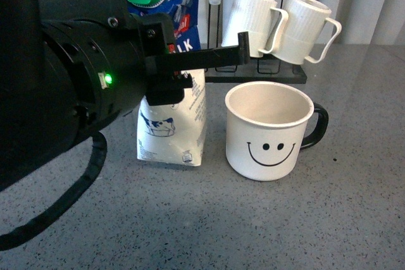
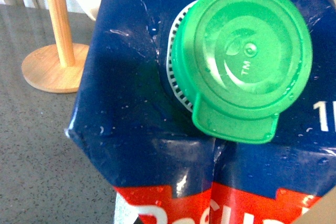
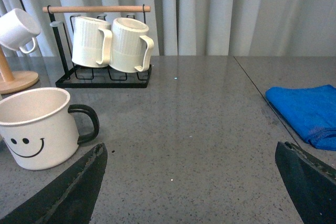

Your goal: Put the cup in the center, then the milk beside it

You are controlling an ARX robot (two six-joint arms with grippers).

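Left tool (image 1: pixel 196 61) at milk carton (image 1: pixel 174 124), grip indiscernible; right tool (image 3: pixel 190 148) spread. Withdraw crookedly and you may tip it onto the smiley mug (image 1: pixel 269 134).

Front view close before cup (image 1: pixel 269 132) and milk (image 1: pixel 174 124); left wrist atop milk, right low beside cup.

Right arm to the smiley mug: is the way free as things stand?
Probably yes. The right gripper is open, and only bare table lies between it and the cup, whose black handle faces that side. The milk stands on the cup's other side, out of the way.
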